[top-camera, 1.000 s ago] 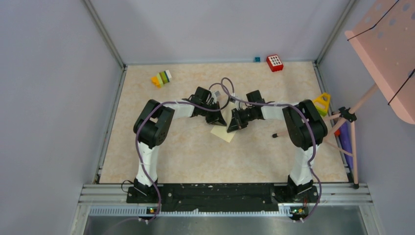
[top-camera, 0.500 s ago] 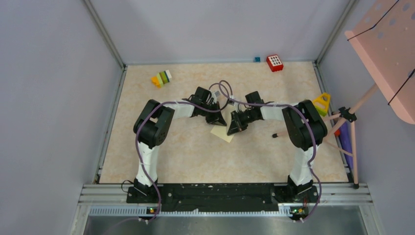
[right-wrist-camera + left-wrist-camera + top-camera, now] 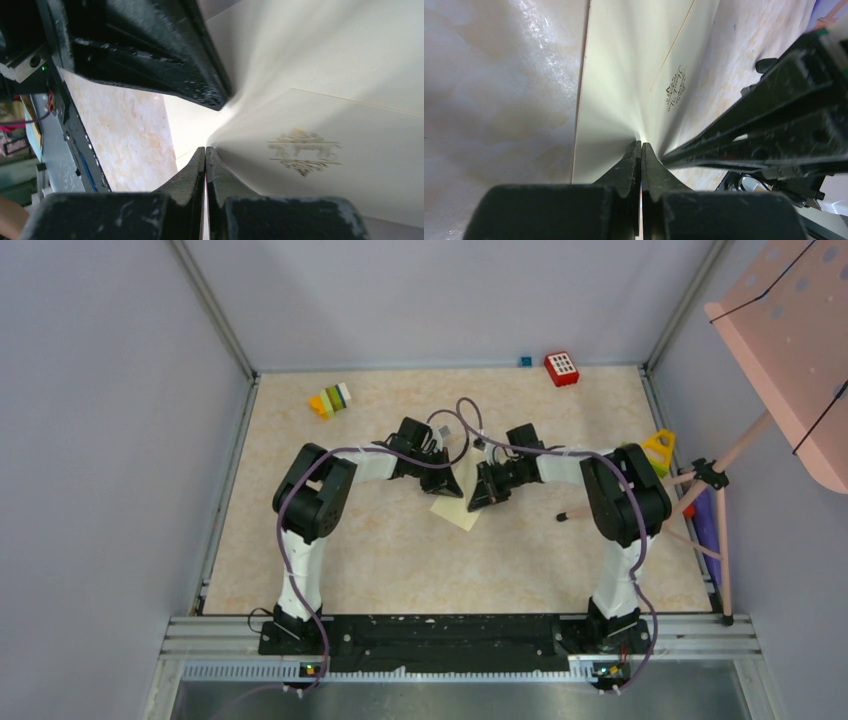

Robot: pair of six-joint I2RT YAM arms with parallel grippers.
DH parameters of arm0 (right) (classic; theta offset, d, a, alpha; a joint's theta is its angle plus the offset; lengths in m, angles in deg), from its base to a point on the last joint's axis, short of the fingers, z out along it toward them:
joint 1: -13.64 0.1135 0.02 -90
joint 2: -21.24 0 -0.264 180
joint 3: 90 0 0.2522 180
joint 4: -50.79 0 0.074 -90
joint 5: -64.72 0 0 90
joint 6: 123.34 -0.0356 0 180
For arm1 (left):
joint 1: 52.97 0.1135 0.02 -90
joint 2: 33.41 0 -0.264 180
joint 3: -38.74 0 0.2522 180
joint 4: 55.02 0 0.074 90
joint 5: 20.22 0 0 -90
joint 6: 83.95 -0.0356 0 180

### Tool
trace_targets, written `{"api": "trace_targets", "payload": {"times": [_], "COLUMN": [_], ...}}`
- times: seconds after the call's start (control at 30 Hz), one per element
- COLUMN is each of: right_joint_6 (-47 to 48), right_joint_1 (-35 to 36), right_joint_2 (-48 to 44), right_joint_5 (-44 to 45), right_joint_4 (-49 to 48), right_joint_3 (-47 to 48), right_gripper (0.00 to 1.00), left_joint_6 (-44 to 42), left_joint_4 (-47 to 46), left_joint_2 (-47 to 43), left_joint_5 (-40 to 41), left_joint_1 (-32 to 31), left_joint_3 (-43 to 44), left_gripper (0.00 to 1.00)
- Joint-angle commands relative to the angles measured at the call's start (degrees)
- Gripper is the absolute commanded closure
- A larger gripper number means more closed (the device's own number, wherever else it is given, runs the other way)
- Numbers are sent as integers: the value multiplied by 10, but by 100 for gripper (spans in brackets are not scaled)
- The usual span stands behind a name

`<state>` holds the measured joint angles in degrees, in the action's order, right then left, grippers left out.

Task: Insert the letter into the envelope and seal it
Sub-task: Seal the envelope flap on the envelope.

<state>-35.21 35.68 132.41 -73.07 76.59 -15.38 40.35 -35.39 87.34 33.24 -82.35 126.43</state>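
Left claw (image 3: 641, 146) and right claw (image 3: 205, 150) both shut and pressing down on the envelope (image 3: 458, 512), tips near each other mid-worktop (image 3: 380, 550); looks like opening/flap handling, letter not visible, so next move needs both arms synced or paper tears.

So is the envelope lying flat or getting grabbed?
Lying flat: the left gripper and right gripper both press down on the envelope with shut jaws; its paper bows under them.
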Motion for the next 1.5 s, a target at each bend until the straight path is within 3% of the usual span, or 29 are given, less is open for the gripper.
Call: {"api": "trace_targets", "payload": {"times": [0.0,0.47,1.17,1.47], "right_joint_6": [-20,-72,-86,-97], "right_joint_1": [-33,-91,-133,-131], "right_joint_2": [10,52,31,24], "right_joint_5": [37,91,183,144], "right_joint_4": [-33,-79,-89,-79], "right_joint_3": [27,69,84,74], "right_gripper": [100,100,100,100], "left_joint_6": [-50,-51,-50,-49], "left_joint_4": [56,56,56,56], "left_joint_2": [45,45,47,45], "left_joint_5": [149,150,150,150], "left_joint_1": [-2,-2,-2,-2], "left_joint_3": [-27,-27,-26,-27], "left_gripper": [100,100,100,100]}}
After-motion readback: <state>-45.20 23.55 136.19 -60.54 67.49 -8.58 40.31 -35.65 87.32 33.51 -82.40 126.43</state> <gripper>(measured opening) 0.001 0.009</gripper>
